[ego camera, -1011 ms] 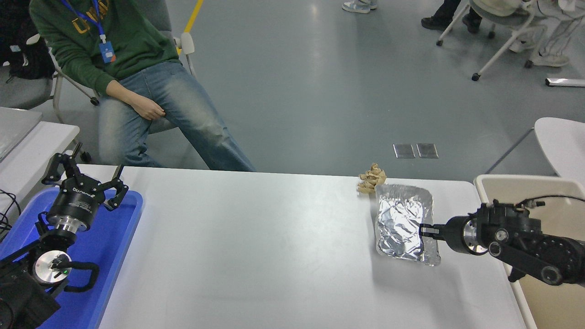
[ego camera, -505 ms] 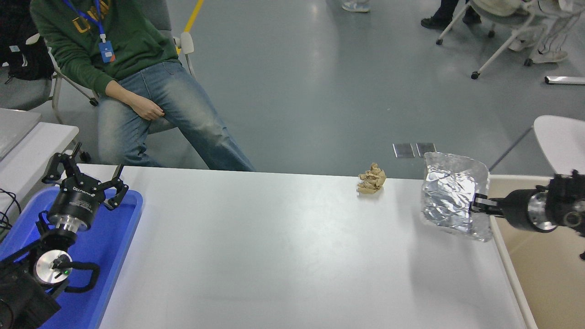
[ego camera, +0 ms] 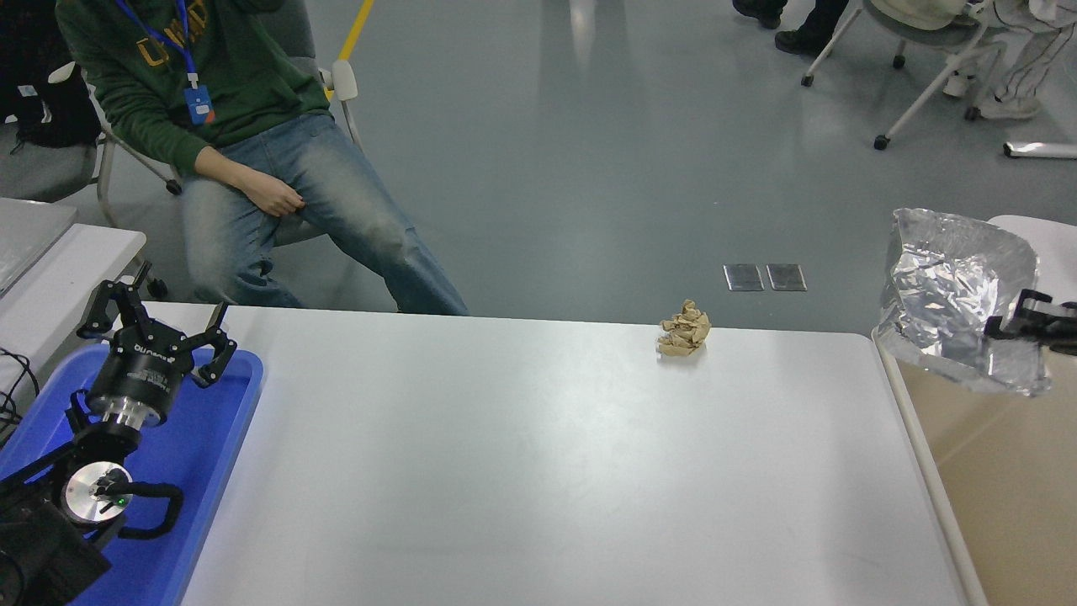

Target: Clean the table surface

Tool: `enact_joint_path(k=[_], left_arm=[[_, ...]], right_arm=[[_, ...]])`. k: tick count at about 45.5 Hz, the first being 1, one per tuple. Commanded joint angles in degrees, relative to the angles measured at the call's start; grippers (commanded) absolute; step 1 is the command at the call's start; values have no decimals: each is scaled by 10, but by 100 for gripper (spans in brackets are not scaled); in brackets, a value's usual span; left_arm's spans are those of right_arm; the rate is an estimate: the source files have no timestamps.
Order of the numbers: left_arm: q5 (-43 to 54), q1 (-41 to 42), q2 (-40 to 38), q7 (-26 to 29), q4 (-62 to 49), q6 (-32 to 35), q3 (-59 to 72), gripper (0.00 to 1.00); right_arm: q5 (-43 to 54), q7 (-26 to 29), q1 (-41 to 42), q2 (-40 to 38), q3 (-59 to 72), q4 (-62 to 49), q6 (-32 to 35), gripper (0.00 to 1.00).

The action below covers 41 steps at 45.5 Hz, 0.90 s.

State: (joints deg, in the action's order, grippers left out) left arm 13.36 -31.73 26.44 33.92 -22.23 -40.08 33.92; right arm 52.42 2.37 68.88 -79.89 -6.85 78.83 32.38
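Observation:
The white table surface (ego camera: 522,471) fills the middle of the head view. A crumpled brown paper ball (ego camera: 685,329) lies near its far edge, right of centre. My right gripper (ego camera: 1003,324) comes in at the right edge and is shut on the rim of a crinkled silver foil tray (ego camera: 955,295). It holds the tray in the air over the beige bin (ego camera: 1001,471), past the table's right edge. My left gripper (ego camera: 160,332) is open and empty, parked over the blue tray (ego camera: 193,471) at the lower left.
A person in a green sweater and jeans (ego camera: 252,168) sits on a chair beyond the table's far left corner. Another white table (ego camera: 50,278) stands at the left. Chairs and people's legs (ego camera: 925,50) are far off at the top right.
My right gripper lifted the foil tray off the table and carried it up and to the right, from beside the paper ball to over the beige bin. The left arm has not moved.

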Motion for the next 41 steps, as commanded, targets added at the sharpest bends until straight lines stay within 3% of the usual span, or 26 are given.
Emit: enact_joint_path(k=[1,30,41], left_arm=[[0,-1,0,0,0,0,0,100],[0,0,0,0,0,0,0,100],[0,0,0,0,0,0,0,100]], right_arm=[[-5,0,53,-68,0,19,71,0],[1,1,49,-63,7,10,67,0],[3,1,22,8,46,-101,12,0]])
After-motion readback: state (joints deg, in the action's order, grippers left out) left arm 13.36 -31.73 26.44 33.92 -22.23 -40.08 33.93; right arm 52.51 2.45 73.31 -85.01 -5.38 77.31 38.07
